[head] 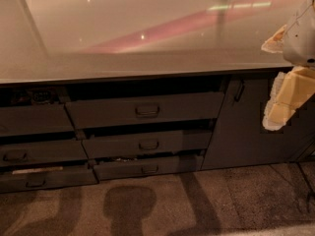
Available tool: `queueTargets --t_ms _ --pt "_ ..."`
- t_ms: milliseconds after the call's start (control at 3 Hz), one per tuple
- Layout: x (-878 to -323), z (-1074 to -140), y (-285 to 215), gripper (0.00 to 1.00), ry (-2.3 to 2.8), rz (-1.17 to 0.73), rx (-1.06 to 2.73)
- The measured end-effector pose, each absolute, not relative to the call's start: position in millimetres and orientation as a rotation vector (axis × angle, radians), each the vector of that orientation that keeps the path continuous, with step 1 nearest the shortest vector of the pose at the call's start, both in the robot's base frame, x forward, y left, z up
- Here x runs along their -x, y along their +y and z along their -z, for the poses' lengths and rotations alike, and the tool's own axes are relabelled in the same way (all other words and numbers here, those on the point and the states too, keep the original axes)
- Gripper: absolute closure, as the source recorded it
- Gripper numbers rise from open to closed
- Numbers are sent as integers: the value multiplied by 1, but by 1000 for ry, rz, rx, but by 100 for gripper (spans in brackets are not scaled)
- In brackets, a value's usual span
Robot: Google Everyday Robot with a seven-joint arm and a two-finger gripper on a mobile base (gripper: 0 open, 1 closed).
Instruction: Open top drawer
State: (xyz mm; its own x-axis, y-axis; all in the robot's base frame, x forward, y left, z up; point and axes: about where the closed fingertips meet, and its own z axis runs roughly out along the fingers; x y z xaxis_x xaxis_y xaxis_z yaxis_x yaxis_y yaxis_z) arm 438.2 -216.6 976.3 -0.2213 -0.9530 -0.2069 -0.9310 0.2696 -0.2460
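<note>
Glossy grey surface (147,63) over dark cabinetry, top drawer (98,113) standing proud with a dark gap above it, loop handle (147,110) central, middle drawer (113,146) and bottom drawer (118,169) beneath, cabinet door (241,132) to the right, pale claw (283,102) at the right edge, well apart from the handle.

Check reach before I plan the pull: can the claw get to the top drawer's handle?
Probably yes. The claw hangs far right, before the cabinet door, and nothing stands between it and the handle of the top drawer; it must travel left.
</note>
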Motion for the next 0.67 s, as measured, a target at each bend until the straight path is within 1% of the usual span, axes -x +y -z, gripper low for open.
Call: queueTargets --t_ms 667 --pt "-443 -968 -218 0 2254 70 1707"
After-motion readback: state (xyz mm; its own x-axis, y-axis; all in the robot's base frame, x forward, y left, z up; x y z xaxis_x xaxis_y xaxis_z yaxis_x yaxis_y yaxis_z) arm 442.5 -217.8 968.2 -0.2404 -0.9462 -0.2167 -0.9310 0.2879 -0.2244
